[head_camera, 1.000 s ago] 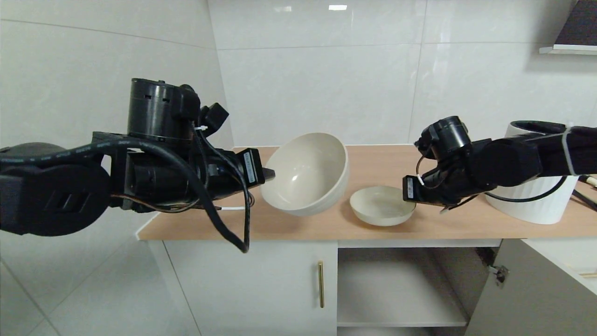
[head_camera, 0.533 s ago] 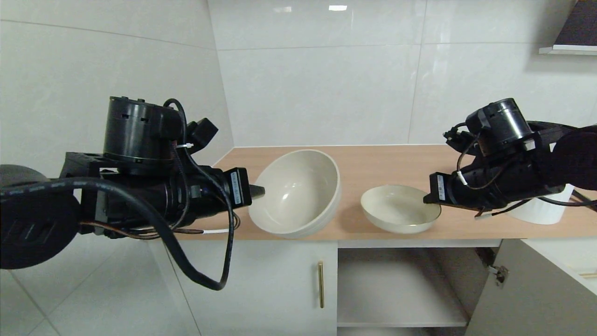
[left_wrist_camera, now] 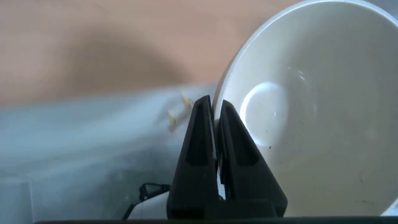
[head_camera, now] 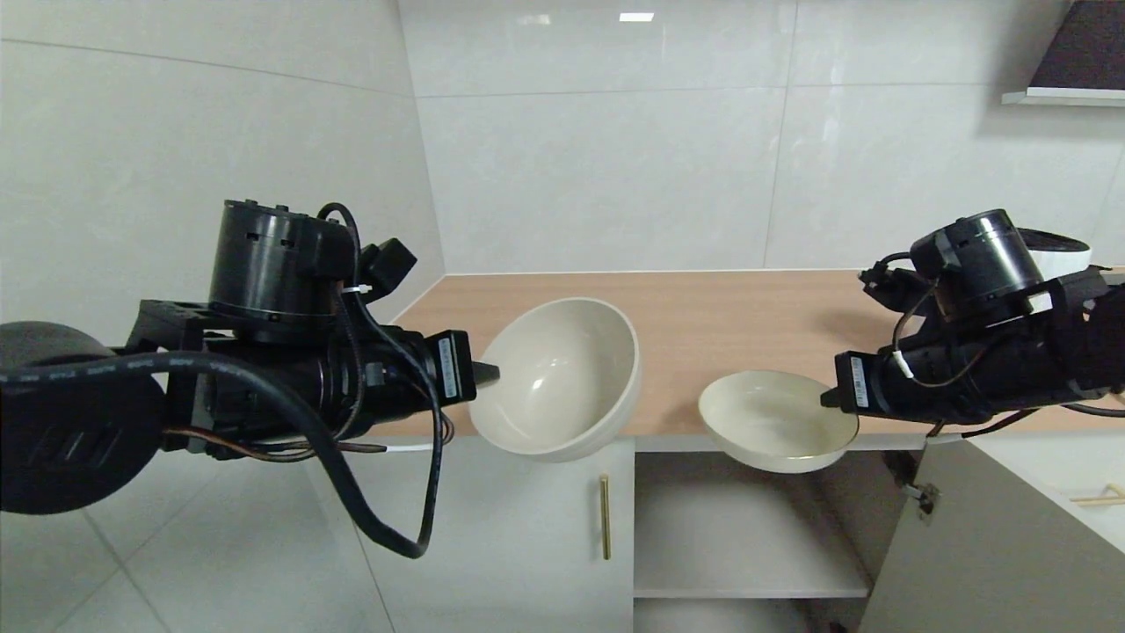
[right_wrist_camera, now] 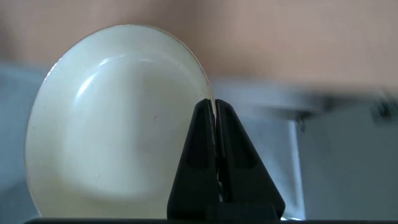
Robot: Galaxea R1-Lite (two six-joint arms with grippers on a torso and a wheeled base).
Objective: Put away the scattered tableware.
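Deep cream bowl (head_camera: 558, 378) hung tilted, its inside turned toward me, rim clamped in my left pincer (head_camera: 489, 374). Shallow cream dish (head_camera: 778, 420) hung nearly level beside it, apart, rim clamped in my right pincer (head_camera: 831, 400).

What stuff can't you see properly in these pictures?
1. White pot, head view: mostly hidden behind the right arm.
2. Open cupboard, head view: lower part cut off by the bottom edge.
3. Pale sticks, head view: too small, cut by the right edge.
4. Counter, both wrist views: blurred, partly covered by the left claw and big bowl, or the right claw and small bowl.
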